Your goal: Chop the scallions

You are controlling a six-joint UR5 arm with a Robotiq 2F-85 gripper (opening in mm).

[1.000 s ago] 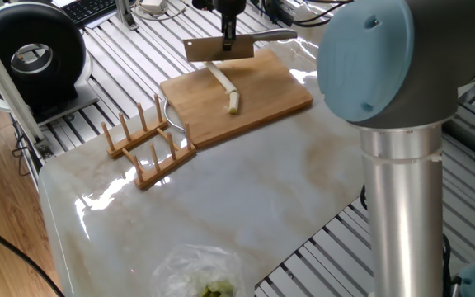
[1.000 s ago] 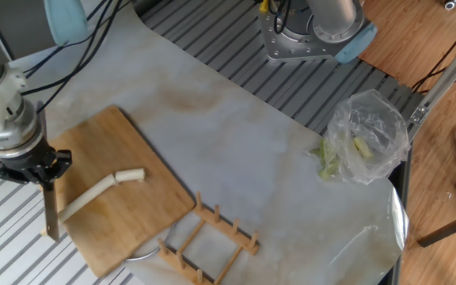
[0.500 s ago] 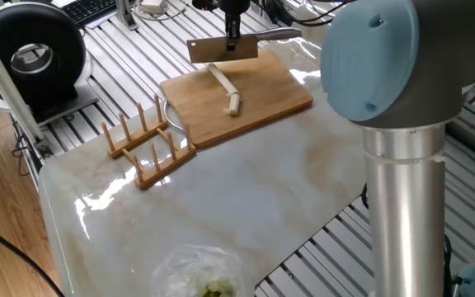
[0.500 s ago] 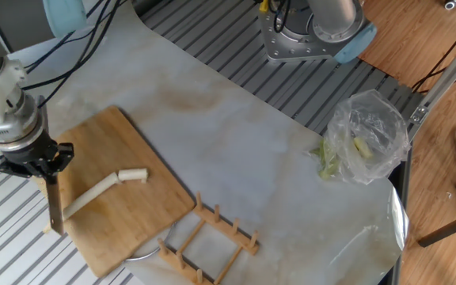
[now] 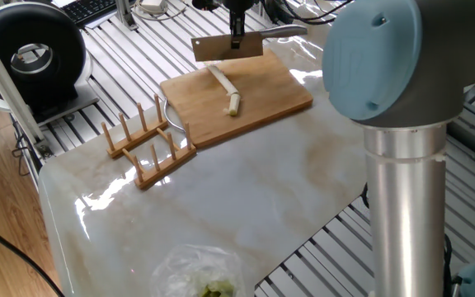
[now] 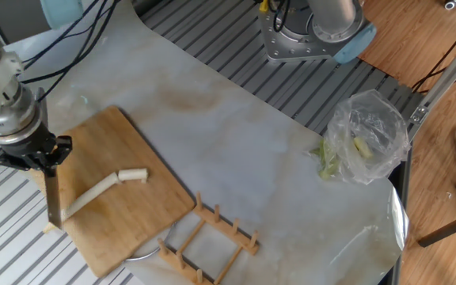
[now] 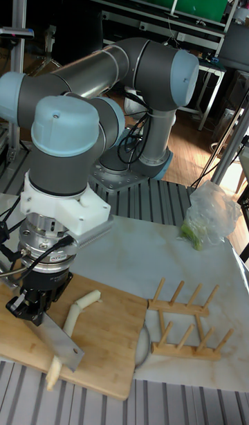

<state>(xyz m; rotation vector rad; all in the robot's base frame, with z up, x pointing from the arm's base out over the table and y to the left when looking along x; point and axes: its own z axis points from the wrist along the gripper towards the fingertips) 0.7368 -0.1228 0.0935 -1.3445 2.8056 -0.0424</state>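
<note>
The scallion [image 5: 225, 87] lies on the wooden cutting board [image 5: 254, 103], a thin pale stalk with a kink: most of its length runs diagonally along the board, and a short stub at one end bends off at an angle. In the other fixed view the scallion [image 6: 101, 190] stretches from that stub near the board's [image 6: 125, 134] middle toward the board's far-left edge, where its thin end passes under the cleaver [image 6: 52, 198]. The gripper [image 6: 32, 154] holds the cleaver by the top of its blade, fingers closed on it, with the blade hanging edge-down across the stalk's thin end. In one fixed view the cleaver [image 5: 228, 48] shows its broad flat side, raised above the board, crosswise to the stalk's long axis. The tall fixed view shows the blade [image 7: 59, 342] slanting down beside the scallion [image 7: 72, 314], and a pale piece [image 7: 52, 373] lying at the board's [image 7: 111, 342] near edge; whether it is cut free or still joined cannot be told. Just beside the board stands a wooden dish rack [image 6: 204, 241] with upright pegs, and a round metal rim [image 6: 141, 255] peeks out between rack and board. Well apart, at the far corner of the marble tabletop [image 6: 252, 150], sits a clear plastic bag [image 6: 366, 134] with green bits. A black round device [image 5: 31, 58] appears only in one fixed view.
</note>
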